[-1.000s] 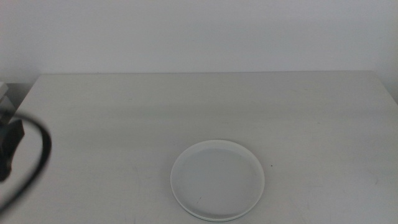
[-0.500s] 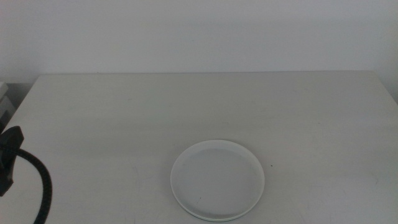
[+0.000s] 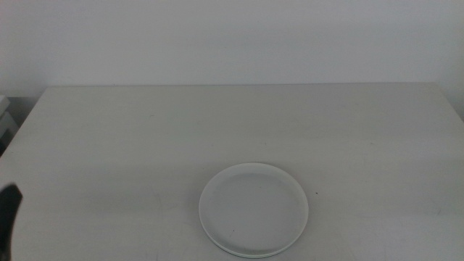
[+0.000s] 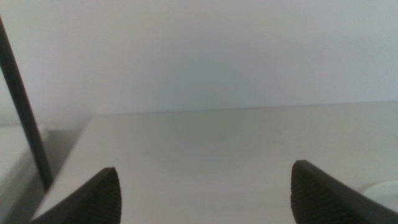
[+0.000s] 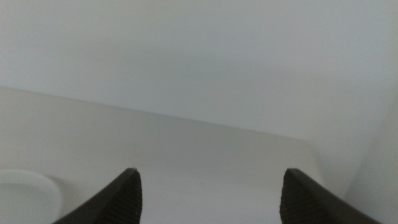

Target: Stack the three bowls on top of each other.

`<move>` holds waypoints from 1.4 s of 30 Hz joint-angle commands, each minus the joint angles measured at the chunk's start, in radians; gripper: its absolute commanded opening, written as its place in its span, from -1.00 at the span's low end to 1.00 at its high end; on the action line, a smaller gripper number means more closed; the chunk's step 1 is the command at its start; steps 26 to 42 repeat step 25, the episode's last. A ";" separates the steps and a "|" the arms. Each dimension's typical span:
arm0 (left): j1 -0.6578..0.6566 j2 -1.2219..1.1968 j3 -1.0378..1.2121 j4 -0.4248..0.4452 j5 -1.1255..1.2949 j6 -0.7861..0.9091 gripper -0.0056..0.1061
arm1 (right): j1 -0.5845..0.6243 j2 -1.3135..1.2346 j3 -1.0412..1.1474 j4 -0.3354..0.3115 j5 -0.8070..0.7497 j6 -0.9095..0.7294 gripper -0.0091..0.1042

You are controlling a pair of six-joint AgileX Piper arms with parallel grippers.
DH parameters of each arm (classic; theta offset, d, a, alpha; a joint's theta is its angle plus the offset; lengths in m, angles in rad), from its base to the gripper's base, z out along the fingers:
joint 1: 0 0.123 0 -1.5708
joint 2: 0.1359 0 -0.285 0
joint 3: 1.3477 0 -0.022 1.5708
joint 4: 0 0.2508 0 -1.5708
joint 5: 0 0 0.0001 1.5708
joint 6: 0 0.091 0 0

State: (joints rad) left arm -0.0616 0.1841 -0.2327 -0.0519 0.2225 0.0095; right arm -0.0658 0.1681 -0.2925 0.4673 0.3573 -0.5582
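One white, low-rimmed bowl stack (image 3: pixel 254 209) on table (image 3: pixel 145 130)

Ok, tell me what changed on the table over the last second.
The left arm drew back out of the middle view's left side; only a dark sliver remains at the edge, its cable gone. The left gripper is open and empty. The stacked bowls and the table stayed as they were.

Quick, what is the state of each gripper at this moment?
Left gripper: open, holding nothing, at the table's left edge.
Right gripper: open, holding nothing, out of the middle view.
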 commanded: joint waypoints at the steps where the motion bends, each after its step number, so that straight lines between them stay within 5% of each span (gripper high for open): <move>1: 0.003 -0.061 0.025 -0.065 -0.069 -0.009 0.98 | 0.000 -0.045 0.038 -0.036 -0.122 -0.012 0.15; 13: 0.003 -0.212 0.236 -0.065 -0.075 -0.009 0.98 | 0.000 -0.205 0.309 -0.040 -0.145 -0.012 0.15; 42: 0.003 -0.211 0.259 -0.065 -0.047 -0.009 0.98 | 0.000 -0.205 0.315 -0.044 -0.144 -0.012 0.15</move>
